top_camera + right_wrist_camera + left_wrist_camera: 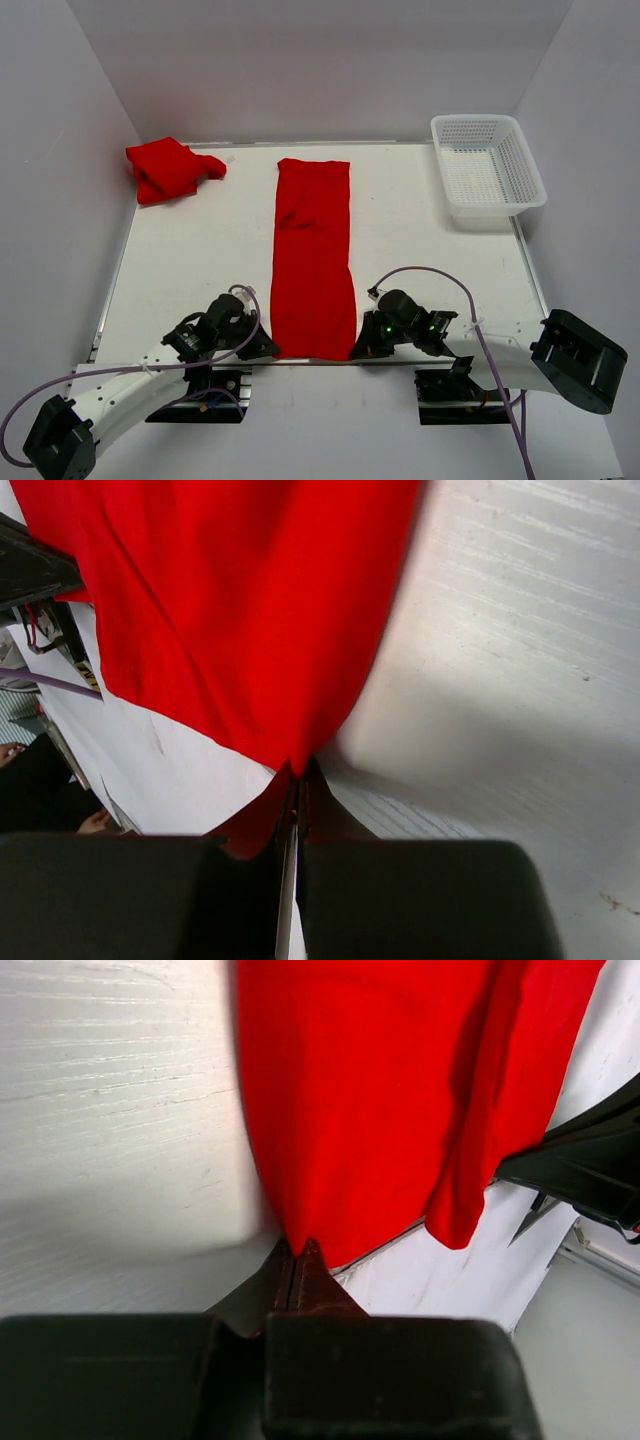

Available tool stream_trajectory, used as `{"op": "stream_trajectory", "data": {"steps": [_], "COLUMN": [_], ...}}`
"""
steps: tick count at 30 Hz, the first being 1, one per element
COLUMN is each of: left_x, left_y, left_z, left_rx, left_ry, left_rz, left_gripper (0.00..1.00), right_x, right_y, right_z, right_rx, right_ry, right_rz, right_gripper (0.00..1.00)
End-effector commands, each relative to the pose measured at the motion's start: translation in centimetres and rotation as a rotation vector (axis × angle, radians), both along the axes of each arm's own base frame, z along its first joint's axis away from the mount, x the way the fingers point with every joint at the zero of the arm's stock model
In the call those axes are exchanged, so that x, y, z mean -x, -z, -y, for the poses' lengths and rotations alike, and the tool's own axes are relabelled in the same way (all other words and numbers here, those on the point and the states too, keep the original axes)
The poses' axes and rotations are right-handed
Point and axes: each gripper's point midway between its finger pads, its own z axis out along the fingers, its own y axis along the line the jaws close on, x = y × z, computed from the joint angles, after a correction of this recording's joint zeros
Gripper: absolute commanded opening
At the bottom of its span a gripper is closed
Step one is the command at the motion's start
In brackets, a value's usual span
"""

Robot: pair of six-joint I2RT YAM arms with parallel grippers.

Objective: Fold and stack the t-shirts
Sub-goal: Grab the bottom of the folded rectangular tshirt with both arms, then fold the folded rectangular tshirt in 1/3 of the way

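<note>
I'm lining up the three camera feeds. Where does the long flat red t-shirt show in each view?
Top external: the long flat t-shirt runs down the table, near corners pinched by left gripper and right gripper.
Left wrist: it fills the upper middle, one corner in the shut fingertips.
Right wrist: it fills the upper left, corner likewise pinched.
Shared landmark: the shirt's near hem.

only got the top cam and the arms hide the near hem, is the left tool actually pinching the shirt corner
Observer: Yes. The left wrist view shows the left tool shut on the near left corner of the long t-shirt.
Operator: ok and the right one
Observer: The right wrist view shows the right tool shut on the other near corner, with the cloth drawn to a point at its tips.
</note>
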Motion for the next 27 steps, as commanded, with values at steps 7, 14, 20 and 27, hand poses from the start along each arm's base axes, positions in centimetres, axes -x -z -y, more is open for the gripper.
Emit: {"op": "stream_trajectory", "data": {"steps": [7, 14, 20, 27], "left_x": [1.7, -2.1, -5.9, -9.3], "left_y": [2.3, -3.4, -7.0, -10.2], "left_z": [-4.2, -1.3, -0.5, 0.9], "left_rx": [-0.248, -0.144, -0.189, -0.202], "left_ry": [-0.014, -0.035, -0.059, -0.069], "left_rz": [-0.078, 0.060, 0.152, 0.243], "left_gripper": [0.00, 0.00, 0.00, 0.00], "right_x": [0.7, -2.7, -5.2, -9.5], "right_y": [1.9, -3.8, -6.6, -9.7], "right_z": [3.1, 1.1, 0.1, -0.4], "right_rx": [0.182, 0.140, 0.164, 0.166], "right_ry": [-0.029, -0.012, -0.002, 0.049], "right_rz": [0.014, 0.177, 0.269, 0.390], "right_gripper": [0.00, 0.00, 0.00, 0.00]}}
